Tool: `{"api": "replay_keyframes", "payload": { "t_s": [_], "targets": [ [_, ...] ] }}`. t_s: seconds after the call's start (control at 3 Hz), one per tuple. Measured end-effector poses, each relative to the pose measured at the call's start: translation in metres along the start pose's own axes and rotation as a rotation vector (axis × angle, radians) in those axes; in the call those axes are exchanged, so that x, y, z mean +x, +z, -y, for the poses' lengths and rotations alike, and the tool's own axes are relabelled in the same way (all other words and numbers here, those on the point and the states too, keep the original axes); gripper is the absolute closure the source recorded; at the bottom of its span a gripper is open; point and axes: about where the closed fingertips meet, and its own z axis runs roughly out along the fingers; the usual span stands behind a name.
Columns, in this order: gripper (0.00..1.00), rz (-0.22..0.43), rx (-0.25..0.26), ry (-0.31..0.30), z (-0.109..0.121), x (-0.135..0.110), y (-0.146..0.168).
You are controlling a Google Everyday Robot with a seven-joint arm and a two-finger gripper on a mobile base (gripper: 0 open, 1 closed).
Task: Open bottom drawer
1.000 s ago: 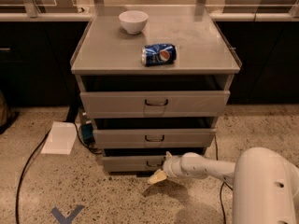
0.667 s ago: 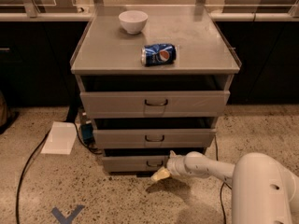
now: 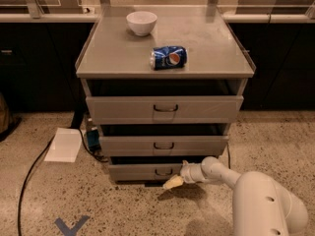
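Hovering beside the bottom drawer (image 3: 147, 171), the claw (image 3: 173, 182) hides its grip state.

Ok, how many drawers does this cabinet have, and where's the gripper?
3, stacked: the top drawer, the middle drawer, and the bottom drawer at floor level. None seem hidden. The gripper is low, just right of the bottom drawer's handle.

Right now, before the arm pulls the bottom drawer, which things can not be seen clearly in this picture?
- Pincer, camera view: low in front of the bottom drawer, just below its handle; contact with the handle is too small to judge.
- Drawer insides: all three hidden by the fronts and dark gaps above.
- Arm: cut off by the bottom edge.
- Can: label side only; whether it is dented is unclear.
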Motion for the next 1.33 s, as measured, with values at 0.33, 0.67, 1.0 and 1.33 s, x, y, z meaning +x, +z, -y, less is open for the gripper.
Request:
{"api": "replay_keyframes", "payload": {
  "t_s": [0.33,0.67,1.0,1.33],
  "targets": [
    [0.00,0.000,0.000,0.000,0.000,0.000,0.000],
    [0.00,0.009,-0.036,-0.067,-0.008,-0.017,0.006],
    [0.00,-0.003,-0.112,-0.115,-0.014,-0.014,0.016],
    [0.00,-0.025,-0.146,-0.107,-0.014,-0.008,0.019]
  ]
}}
